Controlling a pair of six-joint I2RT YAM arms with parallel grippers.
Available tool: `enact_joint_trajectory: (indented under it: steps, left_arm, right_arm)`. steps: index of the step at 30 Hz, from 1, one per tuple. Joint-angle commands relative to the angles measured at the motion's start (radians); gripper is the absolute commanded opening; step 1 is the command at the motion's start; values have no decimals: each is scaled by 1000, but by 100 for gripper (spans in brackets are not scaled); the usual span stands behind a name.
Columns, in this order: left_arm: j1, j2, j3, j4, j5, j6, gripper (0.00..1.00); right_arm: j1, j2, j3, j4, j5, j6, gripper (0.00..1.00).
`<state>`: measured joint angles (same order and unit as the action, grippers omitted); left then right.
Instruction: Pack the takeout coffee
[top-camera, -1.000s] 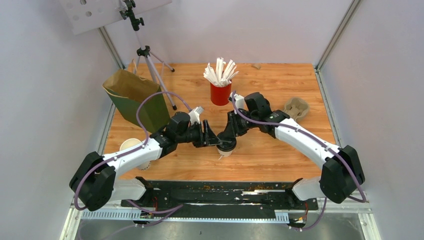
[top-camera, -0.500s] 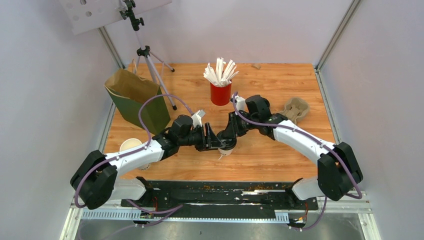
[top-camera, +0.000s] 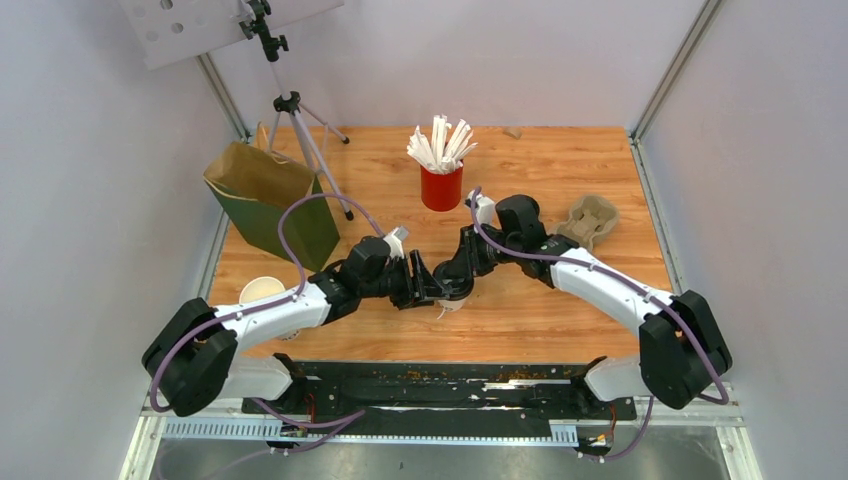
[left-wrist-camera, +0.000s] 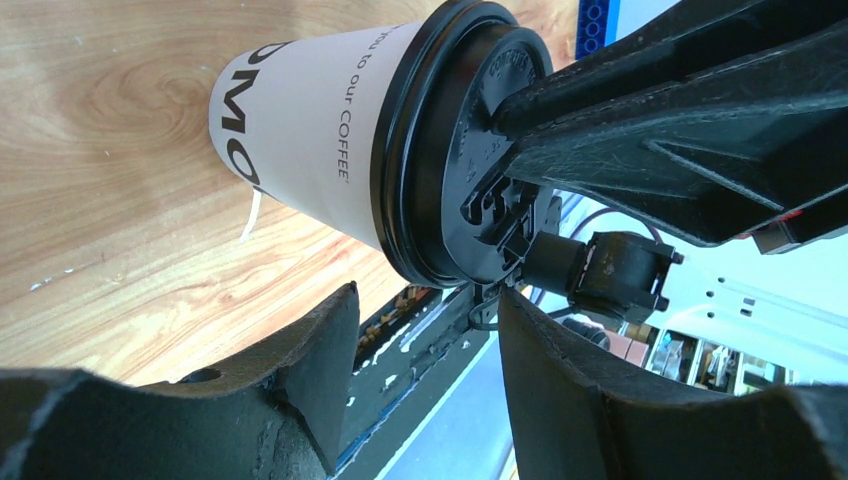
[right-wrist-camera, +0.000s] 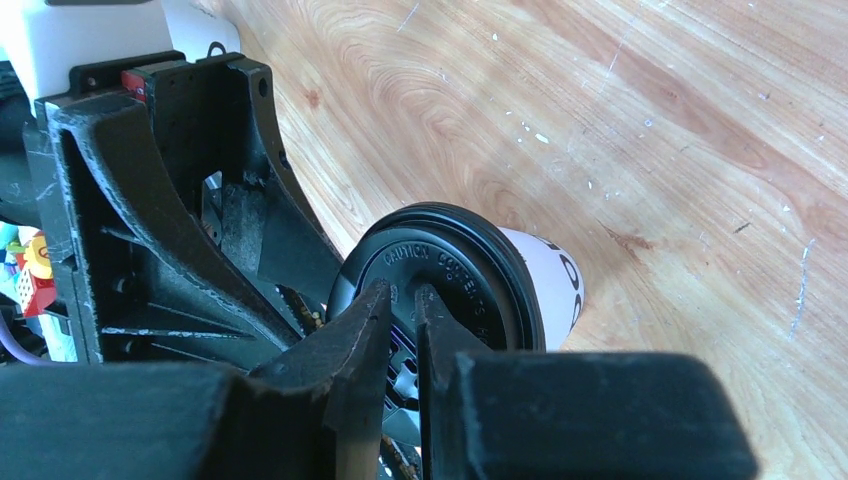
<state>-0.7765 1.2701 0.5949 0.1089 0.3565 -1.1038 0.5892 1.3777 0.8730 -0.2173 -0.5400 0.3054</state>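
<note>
Room: white-walled booth around a wooden bench (top-camera: 560, 310), scuffed and flecked with crumbs.
Green paper bag (top-camera: 270, 205): stands open, well to the left of the red cup of white sticks (top-camera: 441, 187).
Open paper cup (top-camera: 262, 292): lidless, left of the red cup and much nearer the arm bases.
Left gripper (top-camera: 418, 283): jaws wide apart and empty. The takeout coffee lies beyond its fingertips, not between them.
Takeout coffee (left-wrist-camera: 310, 130): on the near side of the red cup, almost straight toward the arm bases from it. It is upright, with its black lid (right-wrist-camera: 440, 270) facing up. Whether its base rests on the bench I cannot tell.
Right gripper (right-wrist-camera: 402, 300): nearly closed, tips on the top of the lid, seemingly nipping a raised part there.
Cardboard cup carrier (top-camera: 590, 218): right of the red cup.
Handling: probably light, with a thin paper wall that dents under a hard squeeze. The contents may slosh, and the lid could pop off if the cup hangs from it alone.
Hold: best taken around the white wall just under the lid's rim, gently and kept upright.
</note>
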Motion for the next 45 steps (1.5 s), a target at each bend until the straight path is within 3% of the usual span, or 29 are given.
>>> enact_joint_trajectory:
  steps: [1,7,26,35,45]
  left_arm:
    - [-25,-3,-11,55,-47,-55,61]
    - [-43,-14,-42,162,-64,-105,61]
    - [-99,-26,-33,95,-262,-171,63]
    - [-98,33,-22,125,-274,-191,61]
    - [-115,1,-33,-4,-314,-153,54]
  right_arm:
    - [1,-8,-51,-26,31,8,17]
    - [1,-24,-64,-25,35,12,17]
    - [1,-40,-80,7,35,39,17]
    - [0,-46,-92,7,37,40,17]
    - [-6,-52,-106,-4,58,36,17]
